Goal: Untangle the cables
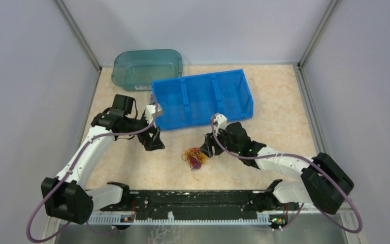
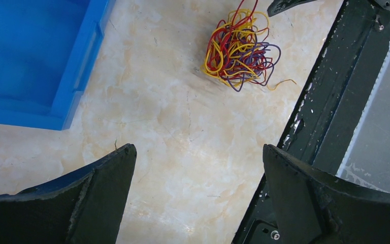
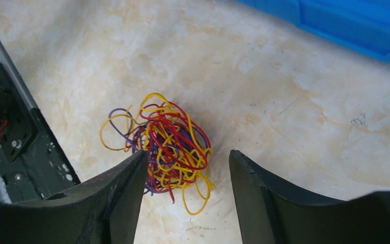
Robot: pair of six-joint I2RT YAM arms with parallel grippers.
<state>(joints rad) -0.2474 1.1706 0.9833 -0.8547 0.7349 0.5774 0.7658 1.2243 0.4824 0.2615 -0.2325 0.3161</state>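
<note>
Cables [image 1: 195,157] lie in one red, yellow and purple clump on the table [image 1: 274,132], just past the base rail [image 1: 193,198]. I see my right gripper [image 3: 187,155] at the clump, jaws spread and pinching nothing. My left gripper [image 2: 198,150], well apart to the left, has its jaws spread wide; beyond sit the blue bin [image 1: 208,118] and the teal tub [image 1: 147,52].

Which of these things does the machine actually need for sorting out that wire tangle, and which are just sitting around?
For the job: cables, right pincer, left pincer.
Just lying about: blue bin, teal tub.
</note>
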